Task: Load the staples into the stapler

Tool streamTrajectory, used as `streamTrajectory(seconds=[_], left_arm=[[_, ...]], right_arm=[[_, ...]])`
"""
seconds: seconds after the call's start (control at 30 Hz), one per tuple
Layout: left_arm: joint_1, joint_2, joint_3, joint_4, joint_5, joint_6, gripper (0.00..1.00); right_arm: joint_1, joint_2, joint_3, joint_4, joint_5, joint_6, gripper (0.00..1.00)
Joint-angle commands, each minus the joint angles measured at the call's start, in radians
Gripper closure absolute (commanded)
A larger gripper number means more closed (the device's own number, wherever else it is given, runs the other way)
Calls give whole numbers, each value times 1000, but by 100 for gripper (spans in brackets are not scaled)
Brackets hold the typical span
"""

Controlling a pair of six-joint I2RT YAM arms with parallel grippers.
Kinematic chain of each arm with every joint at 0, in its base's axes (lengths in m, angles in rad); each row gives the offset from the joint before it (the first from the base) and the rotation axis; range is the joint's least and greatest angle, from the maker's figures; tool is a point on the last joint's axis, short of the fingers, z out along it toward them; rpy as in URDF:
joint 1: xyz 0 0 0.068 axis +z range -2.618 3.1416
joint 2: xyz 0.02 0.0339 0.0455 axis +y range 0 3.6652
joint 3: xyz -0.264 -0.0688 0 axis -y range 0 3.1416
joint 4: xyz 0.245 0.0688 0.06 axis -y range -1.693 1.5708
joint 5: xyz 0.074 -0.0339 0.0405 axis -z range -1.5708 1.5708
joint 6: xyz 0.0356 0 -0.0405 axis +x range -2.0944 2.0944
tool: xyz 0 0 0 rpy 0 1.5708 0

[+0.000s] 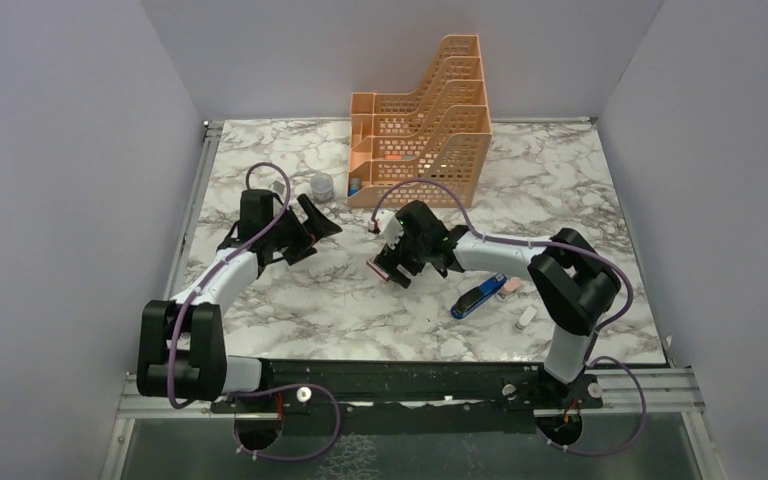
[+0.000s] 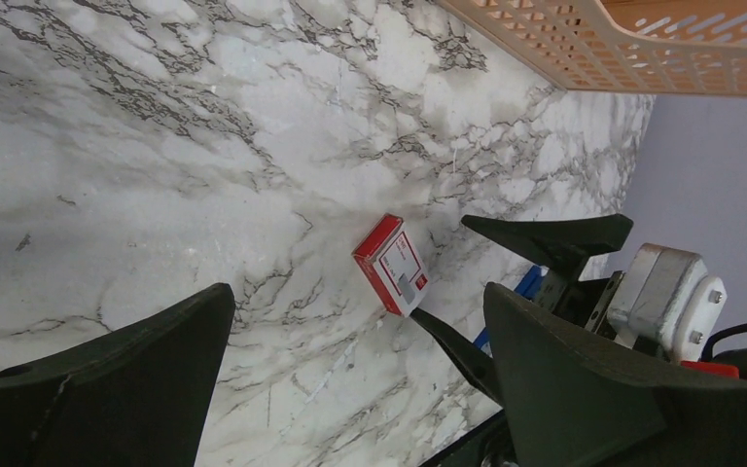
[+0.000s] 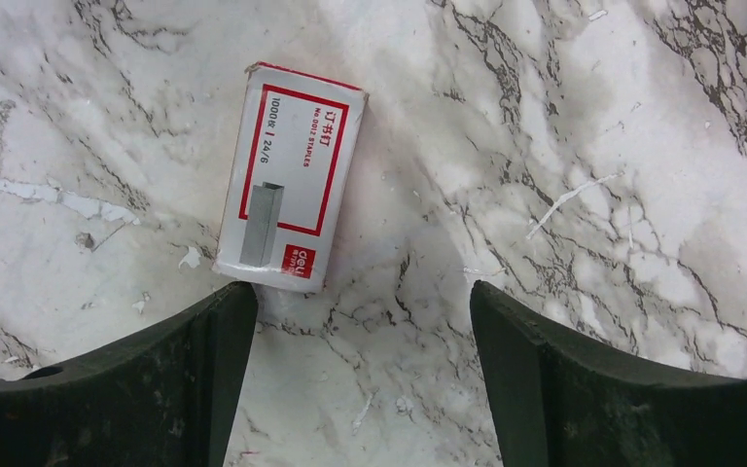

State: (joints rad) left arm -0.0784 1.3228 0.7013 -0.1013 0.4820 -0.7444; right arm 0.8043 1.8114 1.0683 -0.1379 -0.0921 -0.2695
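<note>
On the tabletop (image 3: 593, 146) the staples box (image 3: 290, 175) lies flat by the right fingers (image 3: 156, 389), spread apart; the left fingers (image 2: 107, 389) gape too; the stapler (image 1: 478, 297) lies further right.

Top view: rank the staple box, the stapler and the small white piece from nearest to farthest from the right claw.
1. Staple box: mid-table, just off the tips of the right claw.
2. Stapler: further right, by the right arm's elbow.
3. White piece: farthest right, toward the near edge.
</note>
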Motion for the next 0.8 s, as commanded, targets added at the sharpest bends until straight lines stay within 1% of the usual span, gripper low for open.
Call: streamTrajectory(seconds=[0.0,0.2,0.27,0.37,0.43,0.5,0.6,0.7,0.77], left_arm=[[5,46,4,37,18,5,1],[5,70,-8,76,20,1,1],[4,76,-8,92,26,3,1],[3,98,-4,97,33,-10,1],[0,123,-4,151,49,-31,1],[-7,156,2,197,52,-74,1],[-20,223,50,255,74,-117,7],[-43,281,95,264,73,-116,10],[-56,310,114,264,87,-106,13]], right_arm=[[-7,28,38,-58,-145,-8,16],[-5,-33,1,-41,-260,-24,14],[-6,-39,-11,-4,-254,-11,13],[-5,-8,7,29,-212,28,14],[-4,11,7,65,-157,58,16],[-5,28,-1,101,-135,58,20],[-4,46,-11,129,-69,61,24],[-4,38,-32,129,-34,42,24],[-5,36,-38,129,7,30,27]])
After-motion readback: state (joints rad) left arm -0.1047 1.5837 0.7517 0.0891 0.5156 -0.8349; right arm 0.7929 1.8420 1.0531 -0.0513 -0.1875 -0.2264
